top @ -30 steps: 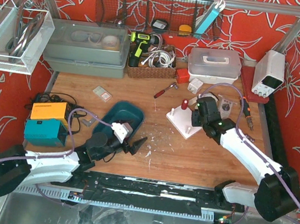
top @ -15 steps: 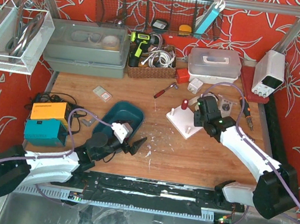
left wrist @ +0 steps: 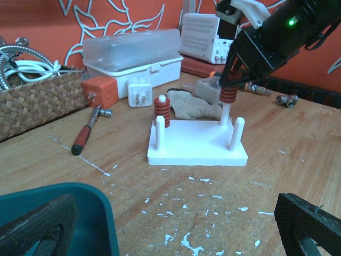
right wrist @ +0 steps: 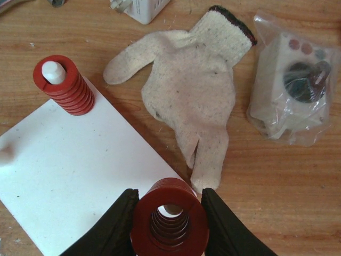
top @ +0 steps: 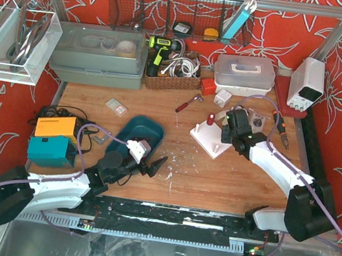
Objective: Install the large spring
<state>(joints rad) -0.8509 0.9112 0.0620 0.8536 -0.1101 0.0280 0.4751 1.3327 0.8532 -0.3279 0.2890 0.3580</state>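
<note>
The large spring (right wrist: 170,216) is not with my near arm. The left gripper (left wrist: 170,229) sits low over the desk (top: 227,179) just beside the teal bin (left wrist: 64,213), jaws wide apart and holding nothing.

Farther out is the white peg board (right wrist: 80,176), and there the right gripper (right wrist: 169,224) is clamped on the spring from both sides. Over the last second that arm has nudged a little away from me and squared up, so the spring's bore now lines up over the far corner peg (left wrist: 226,113). I read that as alignment finished and the press down yet to come, since bare peg shows below the coils.

A smaller red spring (right wrist: 63,85) already sits on another peg. Beyond the board lie a cloth glove (right wrist: 192,101) and a bagged part (right wrist: 293,90).

The wrist frame cuts off the spring's lower edge, and I cannot tell how far the peg tip has entered the coils.
</note>
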